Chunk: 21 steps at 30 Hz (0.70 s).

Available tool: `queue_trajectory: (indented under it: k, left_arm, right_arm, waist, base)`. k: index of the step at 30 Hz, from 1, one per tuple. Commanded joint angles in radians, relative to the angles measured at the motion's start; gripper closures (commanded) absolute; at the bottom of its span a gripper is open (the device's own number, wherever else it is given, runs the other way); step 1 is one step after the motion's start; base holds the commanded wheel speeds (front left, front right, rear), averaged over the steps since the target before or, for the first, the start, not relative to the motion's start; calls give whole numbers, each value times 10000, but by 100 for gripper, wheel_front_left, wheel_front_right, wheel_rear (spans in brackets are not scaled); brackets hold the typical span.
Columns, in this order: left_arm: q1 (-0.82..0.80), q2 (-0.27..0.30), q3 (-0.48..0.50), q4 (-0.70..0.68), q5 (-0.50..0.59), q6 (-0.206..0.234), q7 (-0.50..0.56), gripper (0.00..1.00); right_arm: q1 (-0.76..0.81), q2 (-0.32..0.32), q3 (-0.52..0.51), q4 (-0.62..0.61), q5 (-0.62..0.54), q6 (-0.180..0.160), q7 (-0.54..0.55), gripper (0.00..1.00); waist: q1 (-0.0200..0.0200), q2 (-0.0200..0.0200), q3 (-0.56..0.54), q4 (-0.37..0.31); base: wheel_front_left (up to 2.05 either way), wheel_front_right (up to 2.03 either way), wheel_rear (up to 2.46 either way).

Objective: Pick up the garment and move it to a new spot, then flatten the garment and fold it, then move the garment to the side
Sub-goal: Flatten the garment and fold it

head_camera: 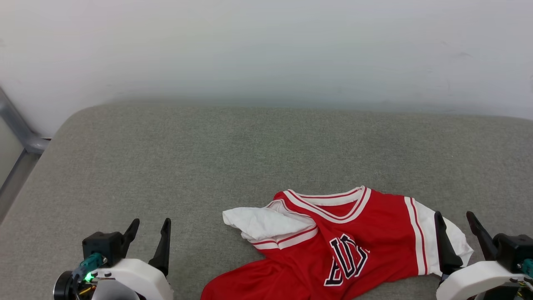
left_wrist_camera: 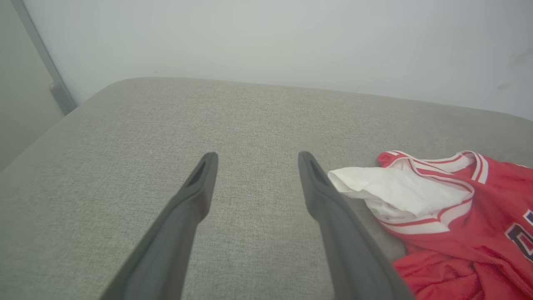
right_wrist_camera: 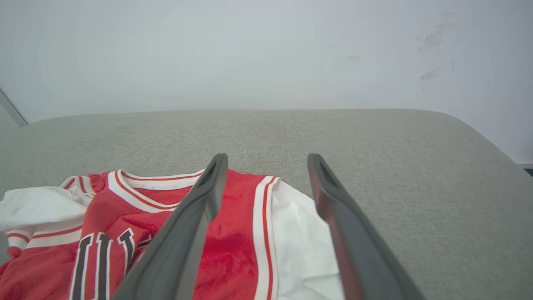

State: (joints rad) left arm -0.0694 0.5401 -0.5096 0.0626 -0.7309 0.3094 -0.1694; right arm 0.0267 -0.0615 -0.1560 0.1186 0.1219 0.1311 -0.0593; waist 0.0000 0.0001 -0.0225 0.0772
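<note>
The garment [head_camera: 366, 233], a red jersey with white sleeves and striped trim, lies crumpled on the grey cushion [head_camera: 233, 158] at the lower right. Black-and-white lettering shows on its front. One white sleeve is folded over toward the left. My right gripper [head_camera: 454, 221] stands open above the garment's right sleeve, with nothing between its fingers. In the right wrist view the right gripper [right_wrist_camera: 266, 160] spans the red shoulder and white sleeve of the garment [right_wrist_camera: 233, 246]. My left gripper [head_camera: 150, 227] is open at the lower left, apart from the garment [left_wrist_camera: 458, 216]; it [left_wrist_camera: 256, 158] points over bare cushion.
A pale wall [head_camera: 266, 50] rises behind the cushion. A grey metal frame [head_camera: 21, 133] runs along the left edge. The cushion's far edge is rounded, and bare grey fabric stretches left and behind the garment.
</note>
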Motion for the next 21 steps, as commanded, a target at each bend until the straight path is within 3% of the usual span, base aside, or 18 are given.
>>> queue_trajectory:
  k: [1, 5, 11, 21]
  left_arm:
    - [-310, 94, -88, 57, -60, -180, 227, 0]
    - [-963, 181, -363, 291, -291, -724, 1112, 0]
    - [-2391, 152, -849, 861, -931, -1530, 3292, 0]
    - [-4131, 42, -1568, 1558, -1466, -2318, 6030, 0]
  right_arm:
    - [234, 65, 178, -446, -41, -7, 116, 0]
    - [605, 114, 554, -1257, 121, -7, 439, 0]
    - [593, 115, 964, -1973, 479, -7, 818, 0]
    - [163, 118, 1037, -2265, 618, -7, 809, 0]
  waist:
    - [0, -1, 3, -119]
    - [0, -1, 146, -313]
    - [0, -1, 808, -721]
    - [0, -1, 2042, -1184]
  base:
    - [0, 0, 0]
    - [0, 0, 0]
    - [0, 0, 0]
    - [0, 0, 0]
